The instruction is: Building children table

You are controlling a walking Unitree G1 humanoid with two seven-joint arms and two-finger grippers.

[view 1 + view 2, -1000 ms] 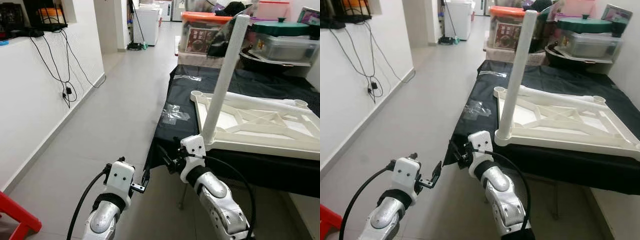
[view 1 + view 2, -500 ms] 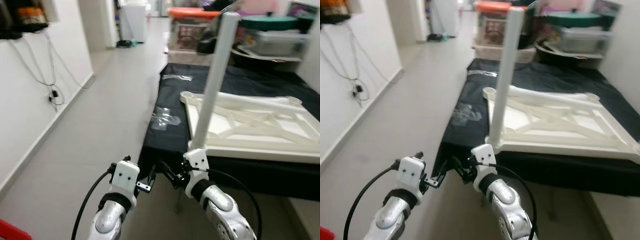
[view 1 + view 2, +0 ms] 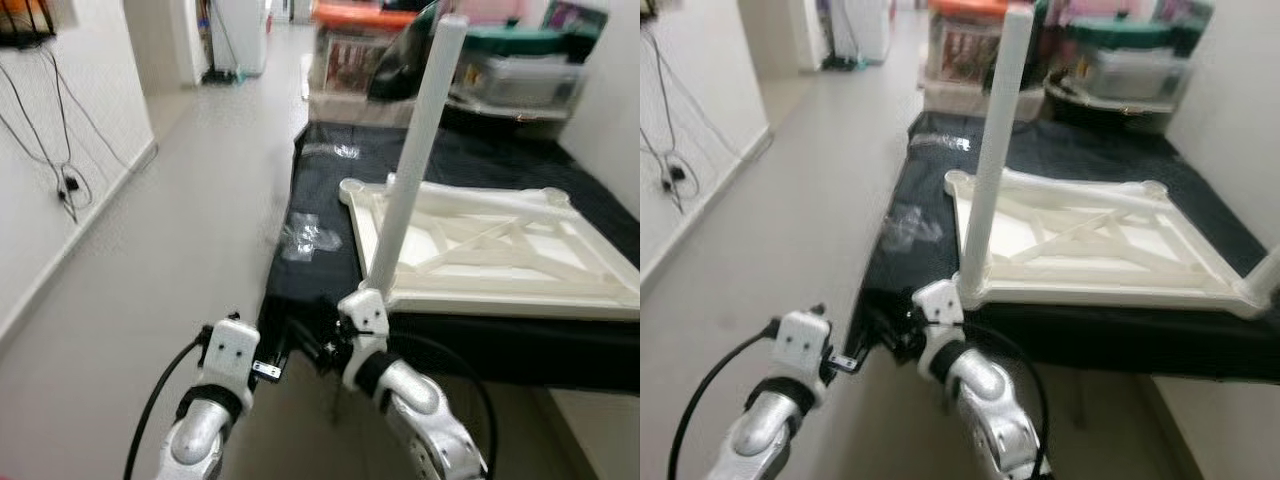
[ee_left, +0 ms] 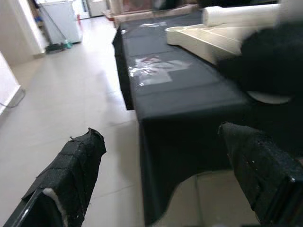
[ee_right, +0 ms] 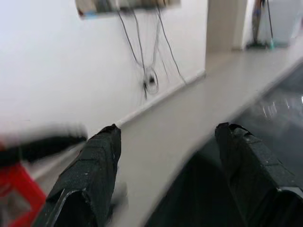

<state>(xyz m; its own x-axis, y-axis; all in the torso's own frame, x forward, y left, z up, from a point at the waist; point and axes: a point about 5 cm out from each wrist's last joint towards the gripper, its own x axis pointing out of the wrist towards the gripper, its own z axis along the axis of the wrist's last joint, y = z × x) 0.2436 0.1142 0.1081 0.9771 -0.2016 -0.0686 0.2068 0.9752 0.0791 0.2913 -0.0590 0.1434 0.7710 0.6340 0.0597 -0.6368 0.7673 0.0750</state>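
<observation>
A white children's table frame (image 3: 500, 250) lies upside down on a bench draped in black cloth (image 3: 320, 200). One white leg (image 3: 415, 160) stands upright in its near left corner. Part of another leg (image 3: 1262, 278) shows at the near right corner. Both my grippers are at the bench's near left corner, a little higher than its top. The left gripper (image 3: 272, 358) is open and holds nothing; its wrist view looks along the cloth edge toward the frame (image 4: 213, 40). The right gripper (image 3: 312, 345) is open too, pointing left toward the wall (image 5: 71, 71).
Strips of clear tape are stuck on the cloth left of the frame. Storage boxes and lidded tubs (image 3: 520, 75) crowd the far end of the bench. A white wall with hanging cables (image 3: 60, 170) runs along the left, and tiled floor (image 3: 180, 260) lies between.
The whole picture has shifted, so the camera moved nearer the bench and turned. Both arms stay in front with their fingers still open; the table frame has not moved.
</observation>
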